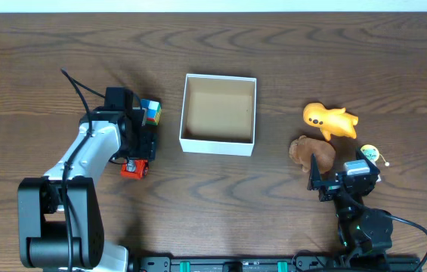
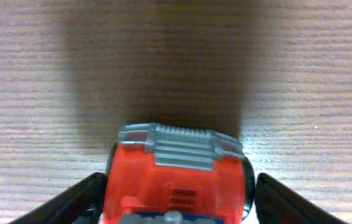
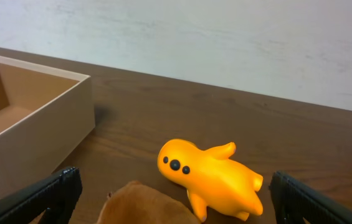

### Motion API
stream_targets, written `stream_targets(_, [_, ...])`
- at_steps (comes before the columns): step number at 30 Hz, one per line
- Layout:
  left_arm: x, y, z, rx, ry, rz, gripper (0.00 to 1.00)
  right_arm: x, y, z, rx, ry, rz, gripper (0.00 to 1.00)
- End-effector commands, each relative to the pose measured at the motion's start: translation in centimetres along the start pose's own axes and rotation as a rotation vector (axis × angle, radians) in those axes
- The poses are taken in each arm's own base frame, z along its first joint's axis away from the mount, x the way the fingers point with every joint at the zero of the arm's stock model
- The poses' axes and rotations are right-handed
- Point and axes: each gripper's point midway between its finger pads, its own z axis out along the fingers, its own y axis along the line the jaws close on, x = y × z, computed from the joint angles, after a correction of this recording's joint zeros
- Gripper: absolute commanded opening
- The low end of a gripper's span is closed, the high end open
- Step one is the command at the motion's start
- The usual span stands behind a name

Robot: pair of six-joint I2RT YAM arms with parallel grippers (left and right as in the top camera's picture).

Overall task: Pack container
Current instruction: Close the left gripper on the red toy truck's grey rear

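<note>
A red toy car sits between the fingers of the left gripper; I cannot tell if they clamp it. The right gripper hangs released. The container stands mid-desk, between the arms.

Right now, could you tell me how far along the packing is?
Nothing packed yet: the box is empty. In hand: left jaws straddle the truck, grip unclear; right jaws stand open by the brown toy. Left to pack: every toy, cube and orange toy included.
</note>
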Motion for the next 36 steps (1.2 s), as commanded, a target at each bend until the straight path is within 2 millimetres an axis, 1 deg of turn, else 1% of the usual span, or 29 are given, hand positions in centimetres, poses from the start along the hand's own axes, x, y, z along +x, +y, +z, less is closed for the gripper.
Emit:
stream_targets(1, [1.1,0.2,1.2,-0.002,0.054,0.005,0.67,0.2,-0.1,0.0,0.005,0.004,0.015,0.99])
stream_targets(4, [1.3,0.2,1.0,-0.002,0.057,0.005,0.65,0.2,-0.1,0.0,0.005,0.004,0.015,0.99])
stream_targets(12, [2.1,0.1,-0.3,-0.002,0.072,0.004,0.64,0.2,-0.1,0.0,0.005,0.004,0.015,0.99])
stream_targets(14, [2.2,0.1,-0.5,-0.002,0.072,0.004,0.65,0.2,-0.1,0.0,0.005,0.004,0.015,0.99])
stream_targets(16, [2.2,0.1,-0.8,-0.002,0.067,0.005,0.73,0.2,-0.1,0.0,0.005,0.004,0.015,0.99])
stream_targets(19, [2.1,0.1,-1.3,-0.002,0.052,0.005,0.92,0.2,-0.1,0.0,0.005,0.004,0.015,0.99])
stream_targets(21, [1.9,0.1,-1.7,-0.003,0.035,0.006,0.96,0.2,-0.1,0.0,0.005,0.004,0.015,0.99])
stream_targets(24, [1.6,0.0,-2.6,-0.003,0.005,0.007,1.00,0.2,-0.1,0.0,0.005,0.004,0.015,0.99])
stream_targets(26, [1.7,0.0,-3.3,-0.003,-0.008,0.025,1.00,0.2,-0.1,0.0,0.005,0.004,0.015,0.99])
stream_targets(30, [2.9,-0.2,-4.2,0.007,0.020,0.092,1.00,0.2,-0.1,0.0,0.005,0.004,0.015,0.99])
stream_targets(34, [4.2,-0.7,-4.3,0.039,0.067,0.152,0.99,0.2,-0.1,0.0,0.005,0.004,0.015,0.99])
stream_targets(36, [4.4,-0.7,-4.3,0.040,0.074,0.178,0.98,0.2,-0.1,0.0,0.005,0.004,0.015,0.99])
